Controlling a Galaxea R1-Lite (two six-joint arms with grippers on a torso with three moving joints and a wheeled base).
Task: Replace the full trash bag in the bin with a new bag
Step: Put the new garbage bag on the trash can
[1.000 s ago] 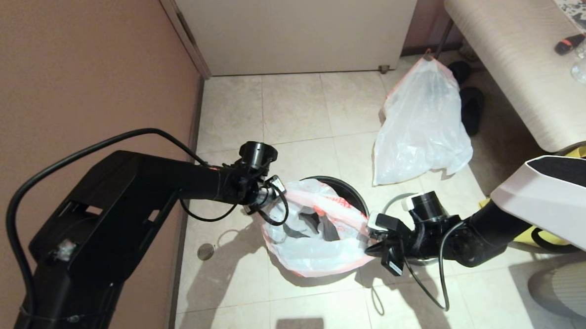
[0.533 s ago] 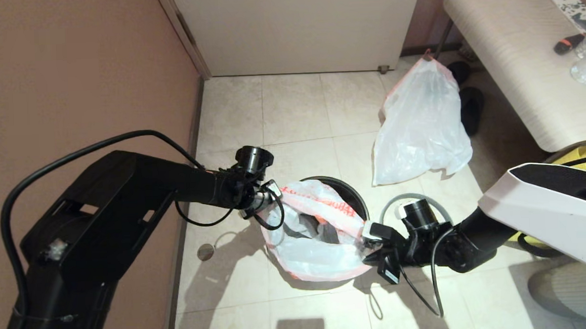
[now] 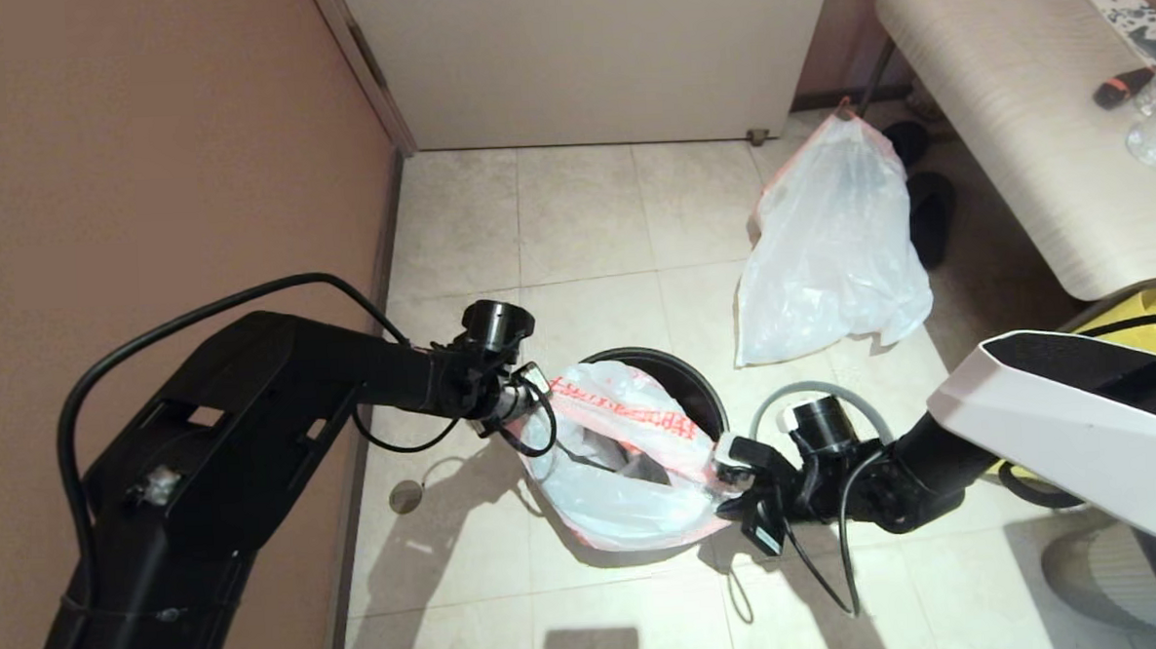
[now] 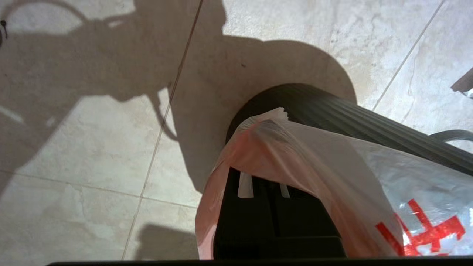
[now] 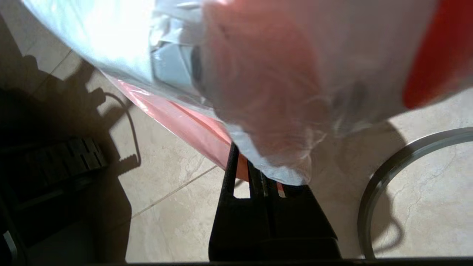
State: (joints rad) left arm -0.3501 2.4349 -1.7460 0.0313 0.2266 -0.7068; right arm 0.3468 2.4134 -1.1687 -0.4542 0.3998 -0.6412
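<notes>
The new bag [image 3: 623, 459], limp translucent white with an orange-red hem and red lettering, is stretched open over the near side of the black bin [image 3: 688, 383]. My left gripper [image 3: 532, 387] is shut on the hem at the bin's left side; up close the pinched hem [image 4: 303, 155] drapes over the closed left gripper [image 4: 264, 184] beside the ribbed bin wall [image 4: 343, 111]. My right gripper [image 3: 726, 479] is shut on the hem at the bin's right, the plastic [image 5: 258, 74] bunched over the right gripper [image 5: 258, 177]. The full trash bag [image 3: 828, 245] lies on the floor behind.
The grey ring [image 3: 765, 412] lies on the tiles beside the bin, also seen as the ring [image 5: 388, 173] close to my right hand. Brown wall [image 3: 143, 187] at left, pale door [image 3: 586, 51] behind, a bench [image 3: 1017, 100] at right with black slippers [image 3: 929, 212] beneath, floor drain [image 3: 406, 496].
Both grippers have sunk a little and drawn nearer, bringing the new bag's mouth lower and slacker over the bin's near rim. Both stay clamped on the hem.
</notes>
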